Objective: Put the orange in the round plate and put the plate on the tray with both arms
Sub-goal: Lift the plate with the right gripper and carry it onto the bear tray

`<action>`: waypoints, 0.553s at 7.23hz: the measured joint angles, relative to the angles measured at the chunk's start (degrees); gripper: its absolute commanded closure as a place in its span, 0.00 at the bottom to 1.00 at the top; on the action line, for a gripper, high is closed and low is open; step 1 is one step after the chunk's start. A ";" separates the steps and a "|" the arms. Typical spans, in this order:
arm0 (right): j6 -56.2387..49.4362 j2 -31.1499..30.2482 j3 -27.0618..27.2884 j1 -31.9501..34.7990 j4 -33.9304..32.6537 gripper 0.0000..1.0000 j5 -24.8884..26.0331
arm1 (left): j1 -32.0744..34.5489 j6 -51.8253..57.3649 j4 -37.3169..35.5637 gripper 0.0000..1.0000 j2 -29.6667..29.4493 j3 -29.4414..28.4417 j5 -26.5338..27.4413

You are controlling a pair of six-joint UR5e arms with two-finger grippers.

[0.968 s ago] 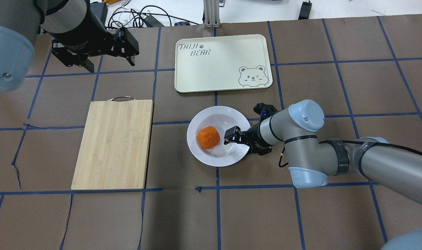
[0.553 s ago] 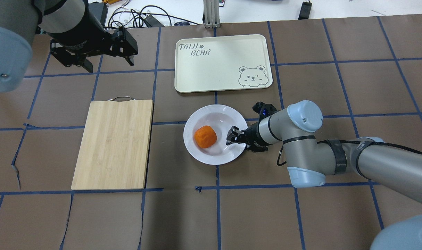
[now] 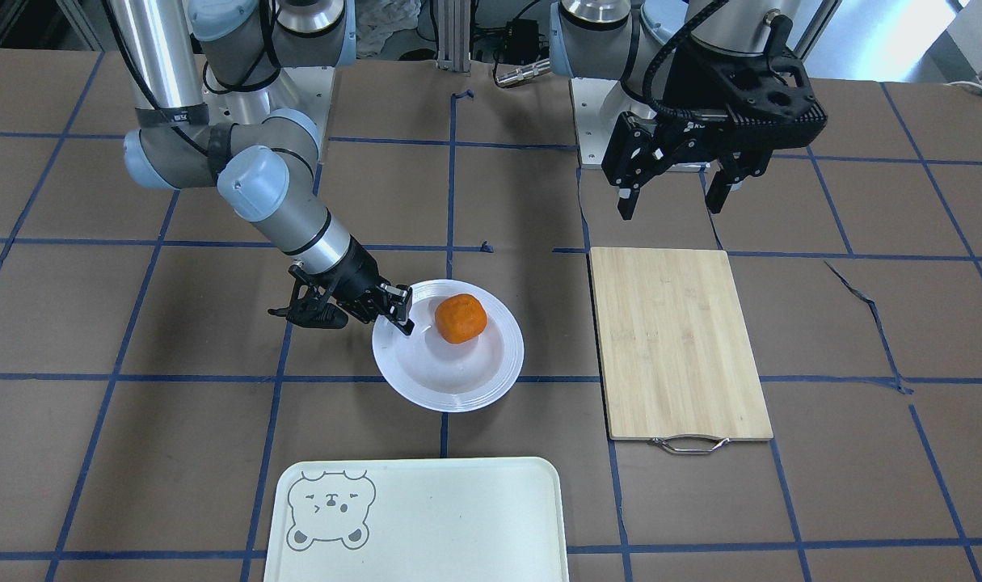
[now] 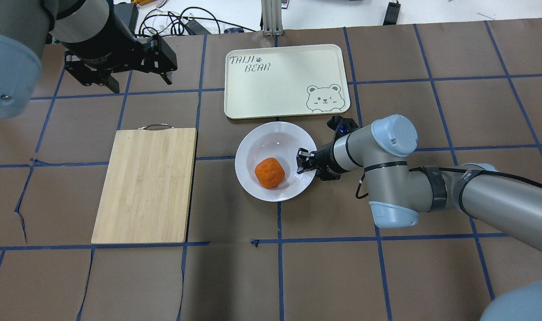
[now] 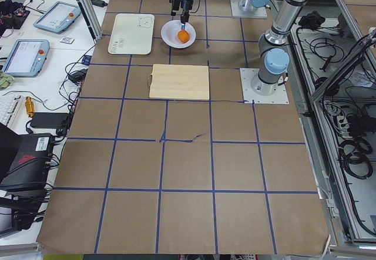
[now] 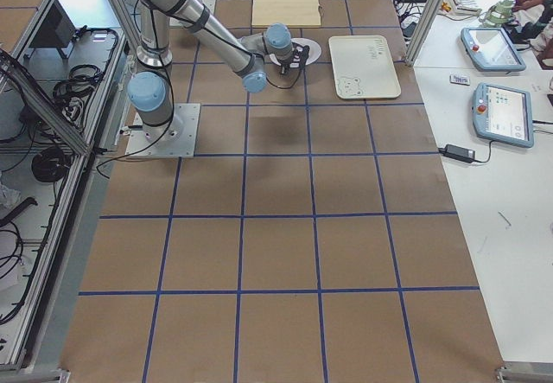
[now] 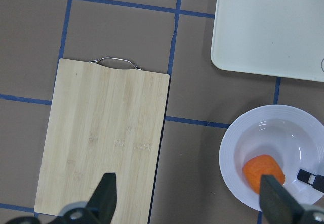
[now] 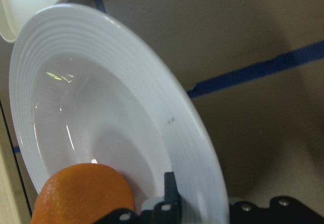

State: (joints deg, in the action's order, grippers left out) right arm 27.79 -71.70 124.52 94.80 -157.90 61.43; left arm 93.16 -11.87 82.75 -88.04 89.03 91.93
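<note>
The orange [image 4: 269, 172] lies in the well of the white round plate [image 4: 271, 136], on the side nearest the robot. My right gripper [image 4: 304, 161] is shut on the plate's right rim, and one finger [image 8: 169, 191] lies on top of the rim beside the orange [image 8: 83, 193]. The plate [image 3: 450, 388] sits just short of the cream tray [image 4: 286, 80], slightly tilted. My left gripper [image 4: 141, 84] hangs open and empty above the table at the far left, beyond the cutting board. Its wrist view shows the plate [image 7: 253, 148] and orange [image 7: 263, 171] below right.
A bamboo cutting board [image 4: 146, 185] with a metal handle lies left of the plate. The tray [image 3: 418, 521] holds nothing. Cables and a metal post [image 4: 271, 18] sit past the table's far edge. Brown mat with blue tape lines covers the table.
The right gripper has carried the plate a short way toward the tray. The orange has slid toward the plate's near side. The left gripper has stayed put.
</note>
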 measured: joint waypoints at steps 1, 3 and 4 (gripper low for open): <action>1.25 0.16 -4.56 -0.51 4.14 0.88 -0.26 | 0.00 0.00 0.02 0.00 0.04 0.00 0.00; 2.50 3.50 -17.15 -1.10 15.61 0.88 -0.21 | 0.00 0.00 0.04 0.00 0.06 0.00 0.00; 2.94 7.76 -24.90 -1.30 20.12 0.88 -0.13 | 0.00 0.00 0.04 0.00 0.08 0.00 0.05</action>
State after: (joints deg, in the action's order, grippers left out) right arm 30.74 -63.94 99.62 93.50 -137.77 61.31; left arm 93.16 -11.87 82.79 -87.96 89.03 91.98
